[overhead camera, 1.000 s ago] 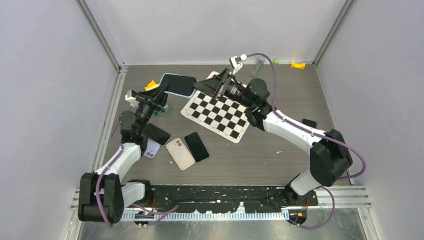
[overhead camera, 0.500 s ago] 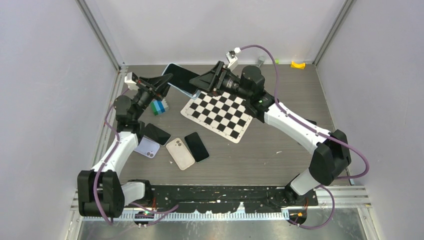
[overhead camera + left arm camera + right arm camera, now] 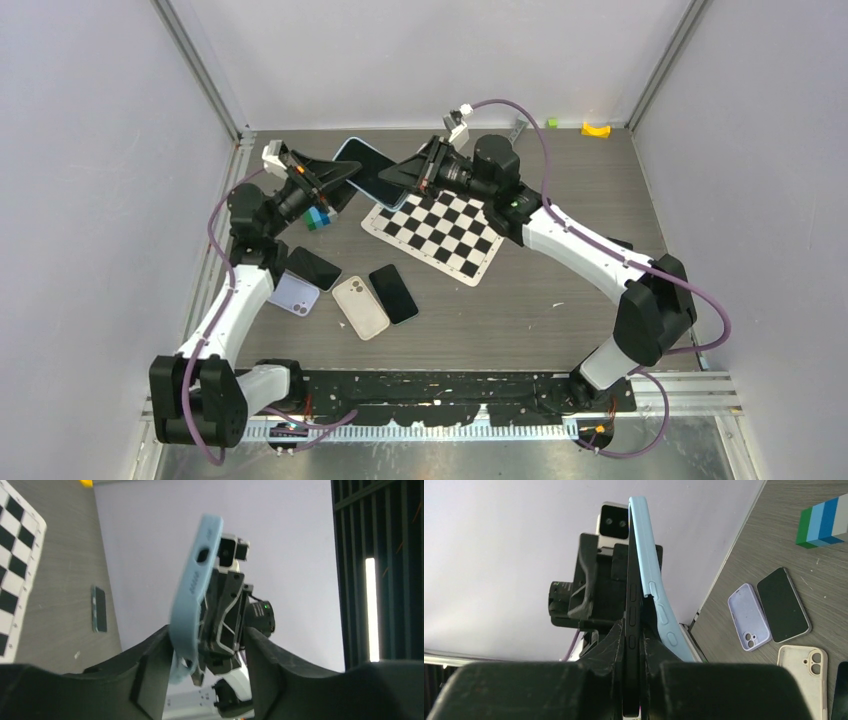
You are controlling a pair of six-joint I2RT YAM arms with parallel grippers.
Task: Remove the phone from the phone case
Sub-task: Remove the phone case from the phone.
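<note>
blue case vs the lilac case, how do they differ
The blue case is up off the table and tilted; the lilac case lies flat on it. The blue case gapes away from a dark phone clamped in the right gripper; the lilac case touches no gripper. The blue case is light blue, the lilac case pale purple. Both are phone cases.

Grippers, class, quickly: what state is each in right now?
Left gripper: at the blue case; half open; whether its fingers are moving cannot be told.
Right gripper: closed on the phone.
</note>
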